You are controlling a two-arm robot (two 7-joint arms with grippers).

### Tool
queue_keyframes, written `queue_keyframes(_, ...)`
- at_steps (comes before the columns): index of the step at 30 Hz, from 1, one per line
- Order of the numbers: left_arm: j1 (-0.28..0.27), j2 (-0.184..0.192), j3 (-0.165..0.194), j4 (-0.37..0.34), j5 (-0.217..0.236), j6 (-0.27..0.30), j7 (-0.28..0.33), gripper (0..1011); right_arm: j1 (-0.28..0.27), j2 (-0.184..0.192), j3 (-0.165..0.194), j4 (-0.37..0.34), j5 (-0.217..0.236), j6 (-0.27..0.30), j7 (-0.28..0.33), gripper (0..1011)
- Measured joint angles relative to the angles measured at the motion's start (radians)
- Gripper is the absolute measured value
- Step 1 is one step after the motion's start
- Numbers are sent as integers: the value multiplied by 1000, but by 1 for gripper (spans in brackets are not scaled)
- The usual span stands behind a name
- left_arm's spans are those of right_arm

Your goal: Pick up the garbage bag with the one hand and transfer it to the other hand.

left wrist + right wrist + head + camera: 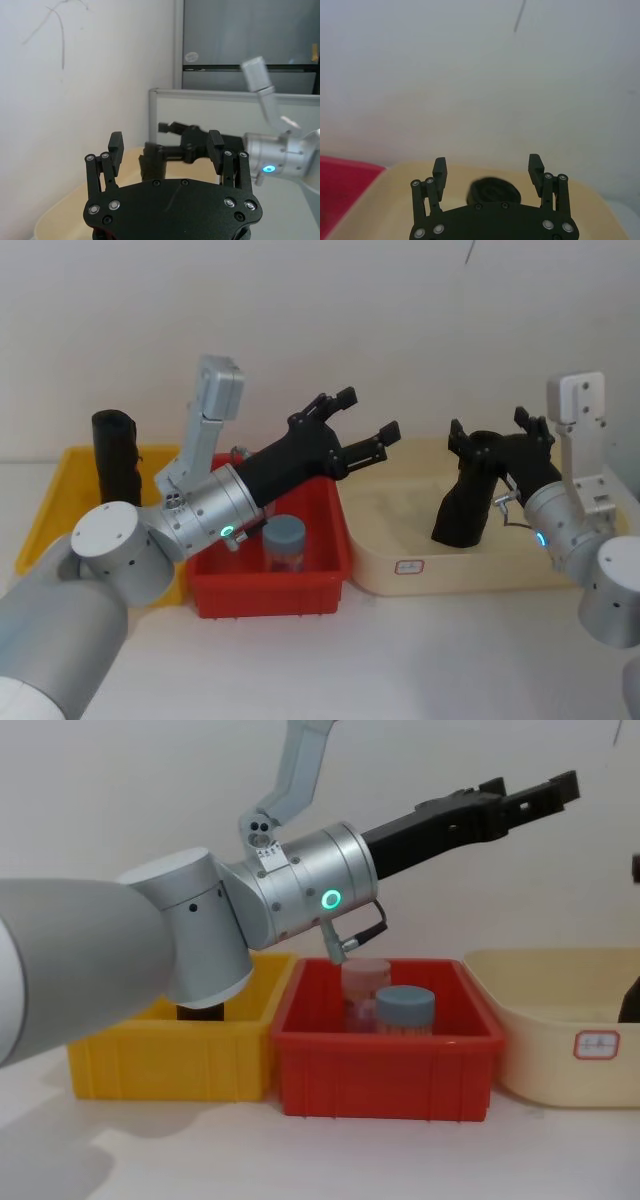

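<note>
In the beige tub (395, 518) at the right of the desk (400, 660), the garbage bag (462, 508) stands leaning a little, its foot on the tub floor. The right gripper (489, 426) hangs at the bag's top end with its fingers (536, 167) spread wide. The roll's top sits between them, but I cannot tell whether either finger touches it, and nothing is clamped. Across from it the left gripper (368, 412) is up in the air above the far right corner of the red bin (340, 532), its fingers likewise apart and empty. It points toward the right gripper, with a gap between the two. A slimmer black roll (116, 455) stands in the yellow bin (45, 510) at the far left, and a grey-lidded jar (285, 542) sits in the red bin. To my eye the job is all but done: the bag is in neither gripper and rests in the tub. The grasp, the lift and the hand-over are all done.
</note>
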Motion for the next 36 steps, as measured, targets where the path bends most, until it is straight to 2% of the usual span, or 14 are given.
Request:
queue_keyframes(6, 45, 31, -4, -89, 16, 0, 65, 1001, -29, 0, -2, -76, 4, -16, 22, 1000)
queue_keyframes(15, 132, 89, -21, -257, 53, -10, 190, 1002, -64, 1, -21, -149, 12, -21, 55, 1000)
queue_keyframes(18, 152, 102, -28, -295, 64, -18, 216, 1001, -80, 4, -30, -169, 15, -18, 67, 1000)
queue_keyframes(27, 250, 162, -73, -466, 124, -69, 347, 1002, -122, 13, -70, -216, 23, -6, 107, 1000)
queue_keyframes(36, 349, 222, -128, -612, 178, -90, 453, 1001, -159, 22, -119, -249, 26, 5, 139, 1000)
